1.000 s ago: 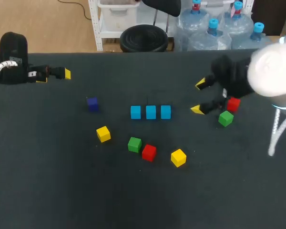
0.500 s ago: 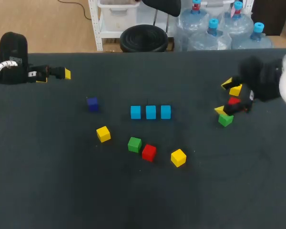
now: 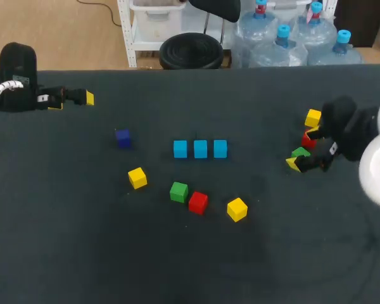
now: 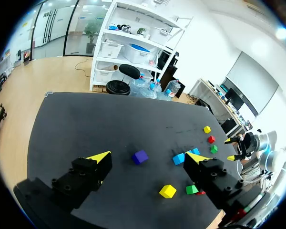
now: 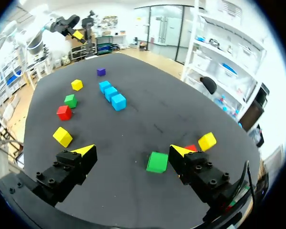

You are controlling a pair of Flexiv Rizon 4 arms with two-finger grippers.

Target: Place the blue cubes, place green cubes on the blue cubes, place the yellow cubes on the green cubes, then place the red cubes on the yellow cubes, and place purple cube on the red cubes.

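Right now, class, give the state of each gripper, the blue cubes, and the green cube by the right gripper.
left gripper: open, empty.
right gripper: open, empty.
green cube: on the table, not gripped.
blue cubes: side by side in a row, nothing stacked on them.

Arms wide apart; left gripper (image 3: pixel 73 101), right gripper (image 5: pixel 132 150) jaws spread.

Cube row (image 3: pixel 200 149) central, lone cube (image 3: pixel 123 137) left, cube scatter (image 3: pixel 197 202) before it, cube cluster (image 3: pixel 313 118) right
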